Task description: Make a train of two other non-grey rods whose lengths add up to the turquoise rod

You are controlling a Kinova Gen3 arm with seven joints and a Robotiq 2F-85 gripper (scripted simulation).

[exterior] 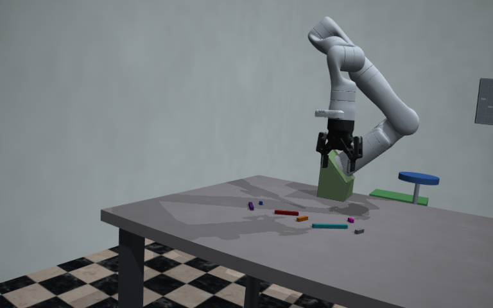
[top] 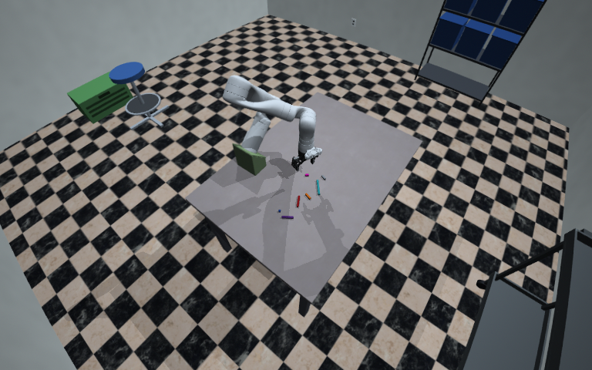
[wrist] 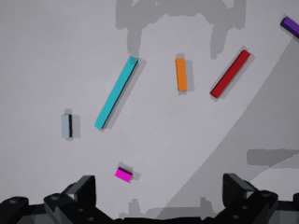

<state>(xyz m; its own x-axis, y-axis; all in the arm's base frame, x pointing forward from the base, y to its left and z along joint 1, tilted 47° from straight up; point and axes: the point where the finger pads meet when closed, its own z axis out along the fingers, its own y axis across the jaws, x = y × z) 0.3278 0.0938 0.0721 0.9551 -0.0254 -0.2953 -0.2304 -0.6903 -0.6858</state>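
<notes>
The turquoise rod (top: pixel 317 186) (exterior: pixel 329 226) (wrist: pixel 116 92) lies flat on the table. The orange rod (top: pixel 307 196) (exterior: pixel 302 218) (wrist: pixel 181 75) lies apart between it and the red rod (top: pixel 297 200) (exterior: pixel 286 212) (wrist: pixel 230 74). The purple rod (top: pixel 287 216) (exterior: pixel 250 205) (wrist: pixel 291 28) lies beyond the red rod, near the tiny blue rod (top: pixel 279 210) (exterior: pixel 260 203). The magenta rod (top: pixel 307 174) (exterior: pixel 350 220) (wrist: pixel 123 175) and the grey rod (top: pixel 323 177) (exterior: pixel 359 231) (wrist: pixel 67 126) lie separately near the turquoise rod's other end. My gripper (exterior: pixel 337 163) (wrist: pixel 159 189) is open and empty, high above the table.
The table (top: pixel 371 143) (exterior: pixel 418 261) carries all the rods, spread apart from each other. A green block (top: pixel 249 159) (exterior: pixel 332 185) stands at the arm's base. Shadows of the arm fall across the table around the red and purple rods.
</notes>
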